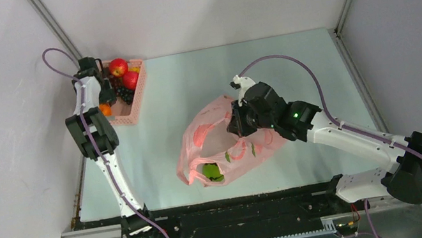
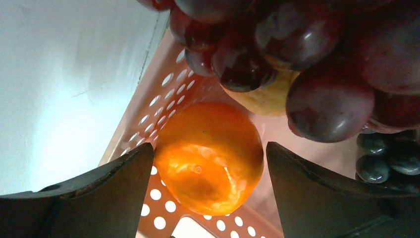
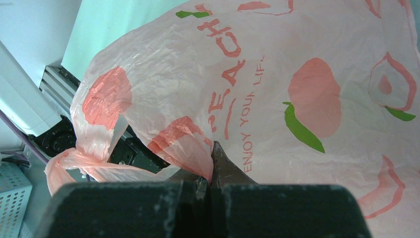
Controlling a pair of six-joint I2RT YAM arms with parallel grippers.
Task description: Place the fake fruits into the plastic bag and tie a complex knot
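Observation:
The plastic bag (image 1: 225, 139) lies on the table, pink and translucent with peach prints, and one green apple (image 1: 211, 171) is inside it near its front. My right gripper (image 1: 238, 121) is shut on the bag's film (image 3: 297, 74), with the pinched fold at the fingertips (image 3: 220, 161). My left gripper (image 1: 107, 101) is down in the pink lattice basket (image 1: 132, 109) and is open. An orange (image 2: 210, 156) sits between its two fingers (image 2: 124, 183); it also shows in the top view (image 1: 105, 109). A dark purple grape bunch (image 2: 277, 44) hangs just beyond the orange.
The basket stands at the table's far left and holds red apples (image 1: 118, 66), grapes (image 1: 124, 94) and a yellowish fruit (image 2: 262, 96). Its perforated wall (image 2: 163, 99) is close to my left finger. Grey walls close in the table on both sides.

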